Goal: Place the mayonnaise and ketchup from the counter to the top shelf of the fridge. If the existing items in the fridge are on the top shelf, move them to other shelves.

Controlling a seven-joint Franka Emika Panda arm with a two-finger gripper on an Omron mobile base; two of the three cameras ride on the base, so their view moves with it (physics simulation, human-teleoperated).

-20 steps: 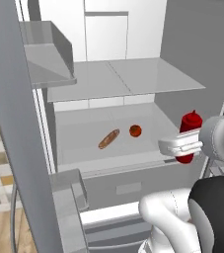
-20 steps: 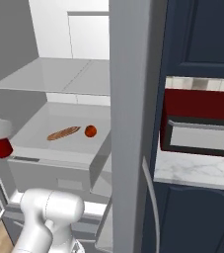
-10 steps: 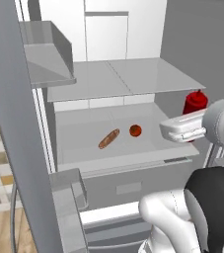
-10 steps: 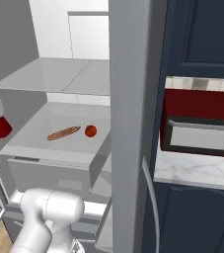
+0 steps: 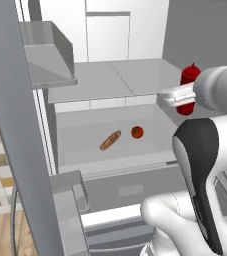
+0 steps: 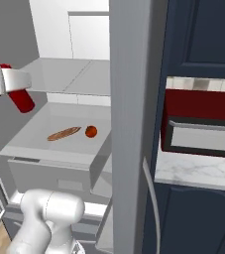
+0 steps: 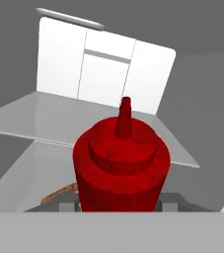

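1 ketchup (image 5: 188,88) bottle, 1 red fruit (image 5: 137,132) and 1 brown sausage (image 5: 110,140) show at the fridge (image 5: 150,35). The fruit and sausage lie on the shelf below the top shelf (image 5: 110,77). The gripper (image 5: 177,95) pinches the ketchup at its body, upright, just off the top shelf's right front edge.

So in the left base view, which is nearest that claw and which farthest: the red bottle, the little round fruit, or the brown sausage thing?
1. The ketchup, gripped in the claw at the fridge's right side.
2. The round red fruit, lower down on the shelf under the top shelf.
3. The brown sausage shape, farther left on that same lower shelf.
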